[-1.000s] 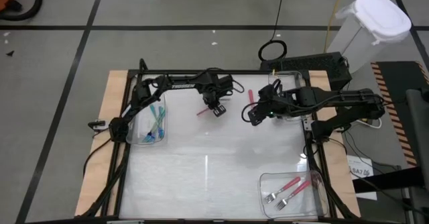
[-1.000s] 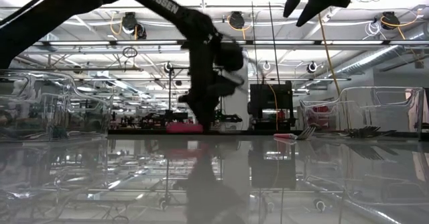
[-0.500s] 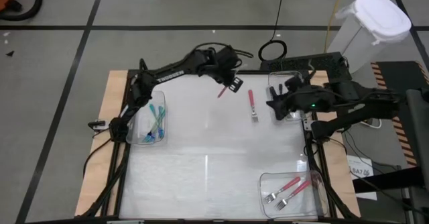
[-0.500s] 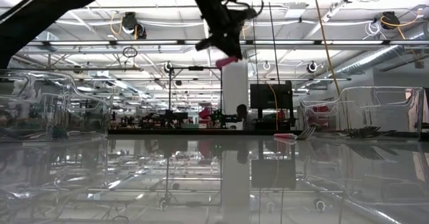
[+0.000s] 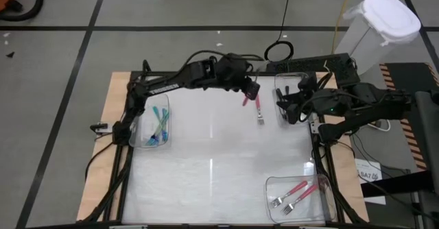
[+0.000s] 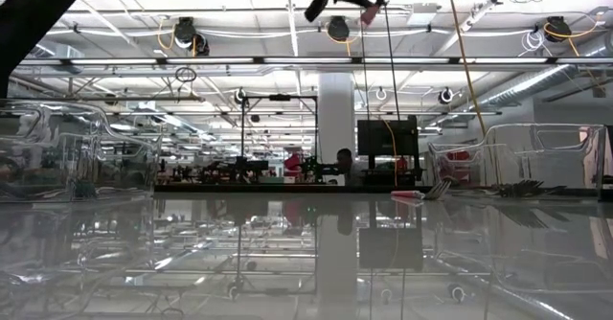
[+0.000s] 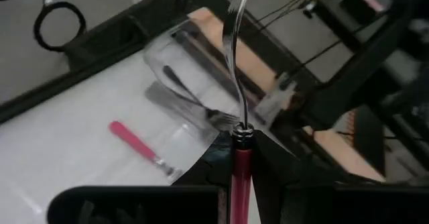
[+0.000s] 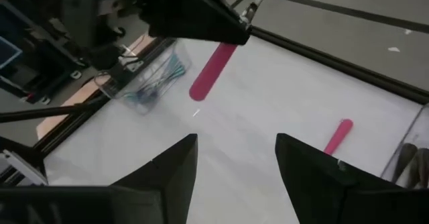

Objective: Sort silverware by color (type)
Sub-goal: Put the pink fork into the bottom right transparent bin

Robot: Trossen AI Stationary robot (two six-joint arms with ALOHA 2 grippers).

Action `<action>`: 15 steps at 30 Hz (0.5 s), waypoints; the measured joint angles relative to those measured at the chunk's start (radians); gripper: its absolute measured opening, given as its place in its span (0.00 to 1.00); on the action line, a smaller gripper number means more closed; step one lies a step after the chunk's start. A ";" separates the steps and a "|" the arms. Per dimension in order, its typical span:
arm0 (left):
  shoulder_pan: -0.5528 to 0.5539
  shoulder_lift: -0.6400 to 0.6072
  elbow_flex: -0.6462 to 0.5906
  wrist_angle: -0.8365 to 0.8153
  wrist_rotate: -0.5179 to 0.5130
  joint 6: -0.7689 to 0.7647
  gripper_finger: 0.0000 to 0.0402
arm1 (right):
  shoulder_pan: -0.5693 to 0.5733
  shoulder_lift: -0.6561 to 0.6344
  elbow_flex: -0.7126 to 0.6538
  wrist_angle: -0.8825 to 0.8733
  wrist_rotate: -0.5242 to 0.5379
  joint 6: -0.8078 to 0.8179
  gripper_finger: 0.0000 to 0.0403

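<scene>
- High view: the left gripper (image 5: 251, 90) is clamped on a pink fork (image 5: 245, 100), carried well above the table (image 5: 206, 174) near its far edge; the right gripper (image 5: 282, 109) waits with fingers spread and empty at the table's right edge.
- Left wrist view: the held fork's handle (image 7: 240, 177) is pinched near the neck, tines pointing away from the fingers; such a short hold on a slim handle looks likely to let the fork swivel or slip during a fast swing.
- High view: a second pink fork (image 5: 259, 108) lies flat just at five o'clock from the left gripper, between both grippers; a low pass could knock it.
- High view: the bin of pink forks (image 5: 328, 198) sits at five o'clock, well apart; a long carry raises the risk of a drop; the bin of teal forks (image 5: 140, 141) lies at eight o'clock.
</scene>
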 joint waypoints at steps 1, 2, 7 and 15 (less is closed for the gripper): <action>-0.010 -0.007 0.000 0.009 -0.006 -0.008 0.07 | 0.004 0.003 0.000 0.008 0.000 -0.002 0.49; -0.020 -0.009 0.000 0.023 -0.016 -0.014 0.07 | 0.006 0.003 0.000 0.018 0.000 -0.002 0.49; -0.051 -0.019 -0.002 0.084 -0.052 -0.024 0.07 | 0.018 0.003 0.000 0.067 0.000 -0.009 0.49; -0.078 -0.057 -0.001 0.188 -0.105 -0.020 0.07 | 0.018 0.003 0.000 0.168 -0.003 -0.021 0.49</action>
